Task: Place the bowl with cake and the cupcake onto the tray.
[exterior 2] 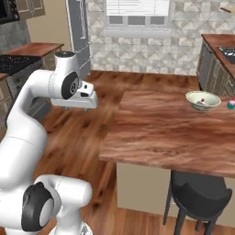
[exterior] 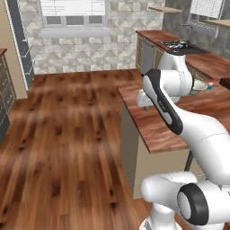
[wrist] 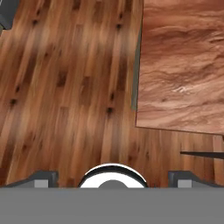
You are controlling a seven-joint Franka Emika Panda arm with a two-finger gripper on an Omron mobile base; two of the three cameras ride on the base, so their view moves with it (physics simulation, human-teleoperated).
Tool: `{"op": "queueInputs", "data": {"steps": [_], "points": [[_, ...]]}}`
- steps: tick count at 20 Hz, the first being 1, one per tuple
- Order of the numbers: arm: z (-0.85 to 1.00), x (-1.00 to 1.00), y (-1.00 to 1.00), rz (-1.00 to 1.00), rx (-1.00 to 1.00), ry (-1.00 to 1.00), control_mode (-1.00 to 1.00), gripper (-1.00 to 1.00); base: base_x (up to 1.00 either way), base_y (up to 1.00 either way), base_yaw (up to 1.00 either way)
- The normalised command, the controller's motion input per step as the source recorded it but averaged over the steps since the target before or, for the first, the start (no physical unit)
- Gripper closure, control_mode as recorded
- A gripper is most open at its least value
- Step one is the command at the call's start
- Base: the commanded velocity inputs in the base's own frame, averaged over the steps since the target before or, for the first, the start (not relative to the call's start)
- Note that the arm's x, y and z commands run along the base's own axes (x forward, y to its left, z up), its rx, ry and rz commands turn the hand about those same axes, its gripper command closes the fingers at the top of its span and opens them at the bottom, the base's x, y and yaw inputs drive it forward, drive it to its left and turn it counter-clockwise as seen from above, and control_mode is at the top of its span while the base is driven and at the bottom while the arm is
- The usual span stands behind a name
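Right base view shows the bowl with cake (exterior 2: 203,100) on the far right part of the wooden island counter (exterior 2: 165,133), the cupcake (exterior 2: 231,104) just beside it at the frame edge. The gripper (exterior 2: 87,102) hangs off the counter's left side over the floor, well apart from both; hand view shows its fingertips (wrist: 43,178) spread wide, holding nothing. The bowl is probably rigid, smooth and slippery, best pinched at its rim; the cupcake looks light, soft-topped, safer taken by the wrapper. The tray is nowhere to be made out, and the arm covers most of the bowl in left base view.
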Motion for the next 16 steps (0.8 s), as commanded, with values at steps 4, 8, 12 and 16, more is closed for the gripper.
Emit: {"op": "queueInputs", "data": {"steps": [4, 8, 12, 16], "points": [[0.00, 0.00, 0.00, 0.00, 0.00, 0.00, 1.00, -1.00, 0.13, 0.84, 0.00], [0.00, 0.00, 0.00, 0.00, 0.00, 0.00, 1.00, -1.00, 0.20, 0.83, 0.00], [0.00, 0.00, 0.00, 0.00, 0.00, 0.00, 1.00, -1.00, 0.39, 0.66, 0.00], [0.00, 0.00, 0.00, 0.00, 0.00, 0.00, 1.00, -1.00, 0.85, 0.42, 0.00]]}}
